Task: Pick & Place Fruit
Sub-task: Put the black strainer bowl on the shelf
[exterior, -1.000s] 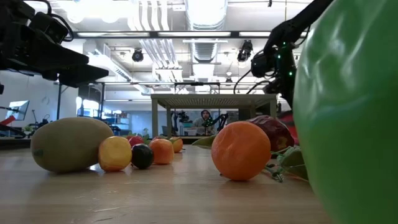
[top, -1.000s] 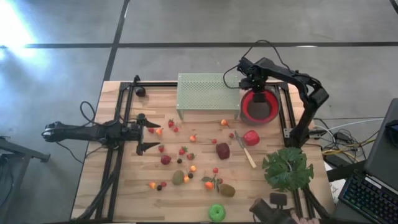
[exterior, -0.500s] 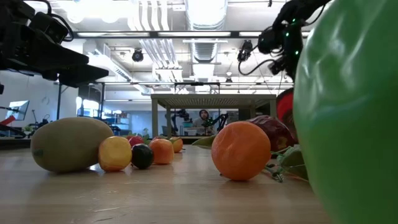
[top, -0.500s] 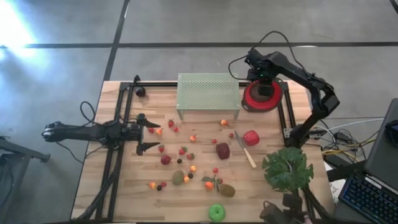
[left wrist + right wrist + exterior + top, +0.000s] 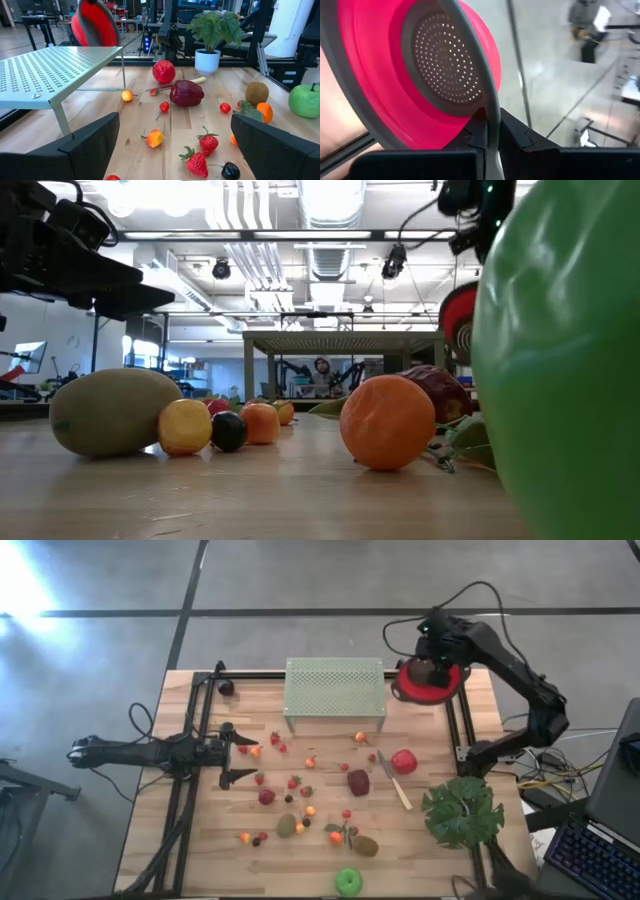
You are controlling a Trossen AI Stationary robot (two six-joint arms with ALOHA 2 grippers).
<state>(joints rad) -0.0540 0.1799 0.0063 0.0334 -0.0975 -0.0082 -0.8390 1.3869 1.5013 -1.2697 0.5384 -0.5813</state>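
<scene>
Many small toy fruits lie scattered on the wooden table: a red apple (image 5: 404,761), a dark maroon fruit (image 5: 358,782), a green apple (image 5: 348,881), kiwis (image 5: 366,846), strawberries (image 5: 293,782) and orange pieces (image 5: 336,836). My right gripper (image 5: 432,658) hangs over the table's far right corner, shut on a red colander (image 5: 428,681) with a grey rim. The colander also shows in the left wrist view (image 5: 92,25) and the low view (image 5: 458,320). My left gripper (image 5: 245,757) waits open and level at the table's left, its fingers (image 5: 90,137) wide apart. My right gripper pinches the colander's grey rim (image 5: 490,102) between its two fingers (image 5: 514,137), one on each side of the wall. It comes slanting down from above. The colander hangs tilted, lifted clear of the table, its perforated bottom (image 5: 445,57) in view.
A green perforated metal shelf (image 5: 335,690) stands at the far middle. A slim knife (image 5: 393,780) lies beside the red apple. A big green leafy plant (image 5: 462,812) sits at the near right. Black rails (image 5: 190,770) run along both sides of the table.
My right gripper has risen and drawn toward the table's far right corner, rolling its wrist. The colander has gone with it, off the table beside the shelf into the air, and has tilted.
</scene>
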